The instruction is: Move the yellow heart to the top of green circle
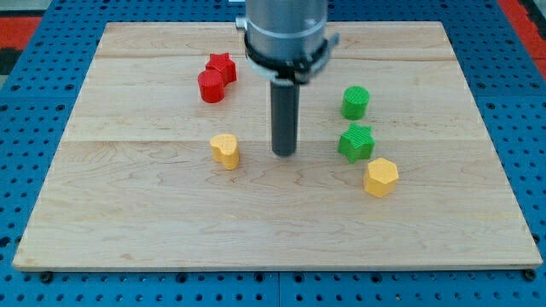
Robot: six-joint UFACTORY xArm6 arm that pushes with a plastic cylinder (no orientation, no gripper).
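**Getting ready to push the yellow heart**

Closest to the view's bottom is sitting the small yellow six-sided plastic block [381,177], over at the view's right on the pale wooden board [128,222]; just above it is sitting the green star-shaped plastic block [356,142], and above that, a little apart, the green round plastic block [355,102], which is the green circle of the task; the small yellow heart-shaped plastic block [225,150] is lying left of the middle, well apart from the green circle; up at the view's top left, the red star-shaped block [222,66] and the red round block [211,87] are touching each other.

My tip [284,154] is moving near the heart, on its right side, not touching it; my tip is a plain rod, so nothing is opening, closing or holding.

I am judging that the push is not yet begun; the heart needs to go right and up, so my tip is needing to get round to the heart's left and lower side, then push it past the green circle to sit above it; the green star is close by and could get bumped.

No words or brand names are showing anywhere.
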